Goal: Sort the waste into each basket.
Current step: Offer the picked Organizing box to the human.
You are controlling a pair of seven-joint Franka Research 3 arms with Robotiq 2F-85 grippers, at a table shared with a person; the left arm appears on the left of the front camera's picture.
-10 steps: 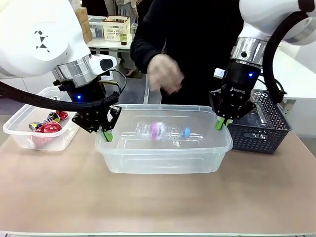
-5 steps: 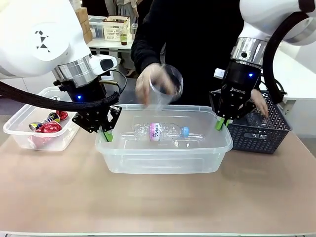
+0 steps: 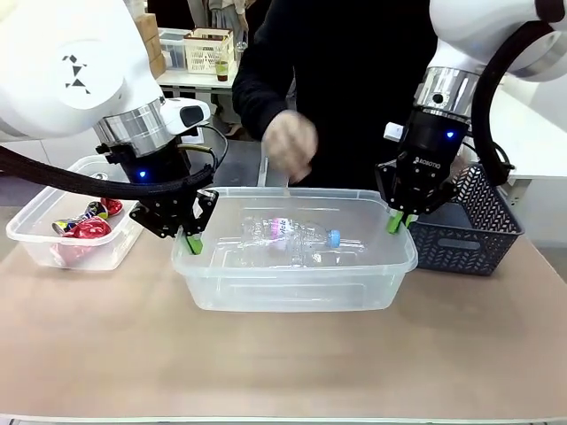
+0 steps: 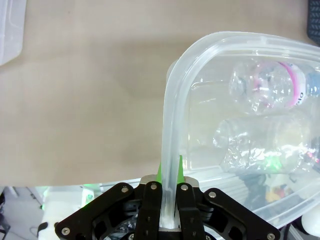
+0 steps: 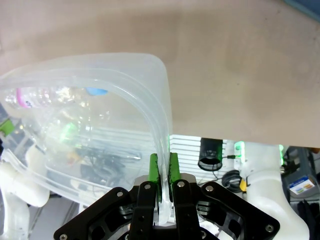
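A large clear basket (image 3: 292, 288) stands mid-table between my arms. My left gripper (image 3: 192, 241) is shut on its left rim (image 4: 167, 115), and my right gripper (image 3: 396, 221) is shut on its right rim (image 5: 157, 125). Inside lie clear plastic bottles, one with a pink label and a blue cap (image 3: 297, 235) (image 4: 267, 85) and a plainer crumpled one (image 4: 265, 145). A smaller clear basket (image 3: 89, 257) at the left holds red and multicoloured cans (image 3: 84, 226). A person's hand (image 3: 288, 146) hovers, blurred, over the large basket's far rim.
A dark lattice-walled basket (image 3: 469, 235) stands at the right, just behind my right gripper. The person stands close at the far edge. Bare table (image 3: 283, 363) spreads in front of the large basket.
The person held a clear bottle over the large basket half a second ago; it now lies inside. Their other hand has left the dark basket. Neither gripper has moved.
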